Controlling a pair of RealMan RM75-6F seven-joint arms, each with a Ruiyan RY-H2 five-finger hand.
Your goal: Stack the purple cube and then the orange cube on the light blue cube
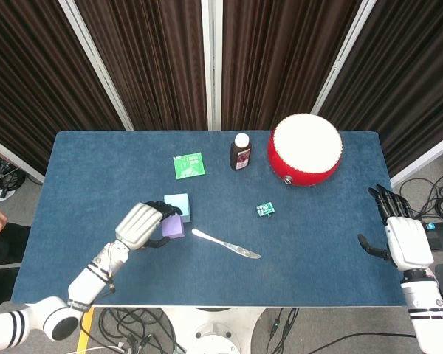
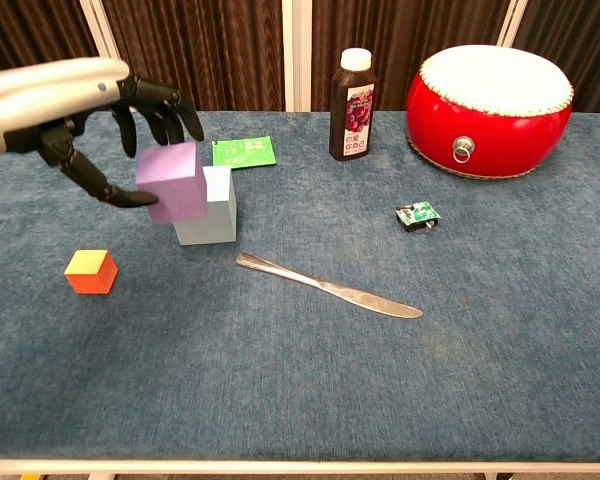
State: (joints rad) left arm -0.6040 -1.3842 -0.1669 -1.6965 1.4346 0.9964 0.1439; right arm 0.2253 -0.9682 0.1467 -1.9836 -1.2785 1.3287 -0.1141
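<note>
Left hand (image 2: 90, 110) grips the purple cube (image 2: 172, 181) in the air, just in front of the light blue cube (image 2: 212, 210), not yet placed. Small orange cube (image 2: 90, 271) untouched near the table's front-left edge. Right hand (image 1: 400, 233) idle, fingers spread, empty. Both stacking steps remain.

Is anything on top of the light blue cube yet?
Nothing rests on it. The left robot hand holds the purple cube in the air, overlapping the light blue cube in view and hiding part of its top.
</note>
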